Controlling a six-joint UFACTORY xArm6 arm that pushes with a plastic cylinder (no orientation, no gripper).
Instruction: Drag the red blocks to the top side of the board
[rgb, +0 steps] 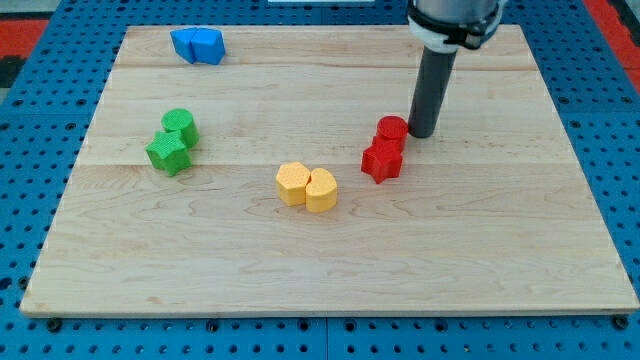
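My tip — the lower end of the dark rod, an arm with no gripper to spread or press together, so nothing is pinched — rests on the wooden worktop, right beside the red cylinder, touching it or nearly so on that block's right edge in the view. Nearest the view's bottom, down and to the left of my tip, two yellow blocks sit pressed together: a yellow hexagonal block and a yellow heart-shaped block. Closer to my tip, just below and left of it, the red star-shaped block lies touching the red cylinder, the two forming a small cluster in the middle-right part of the worktop, well short of the top edge. Far off to the left of my tip, a green star-shaped block and a green cylinder stand together, touching. Farthest away — up and far left of my tip, near the worktop's top edge — a pair of blue blocks sit side by side; their exact shapes are hard to make out.
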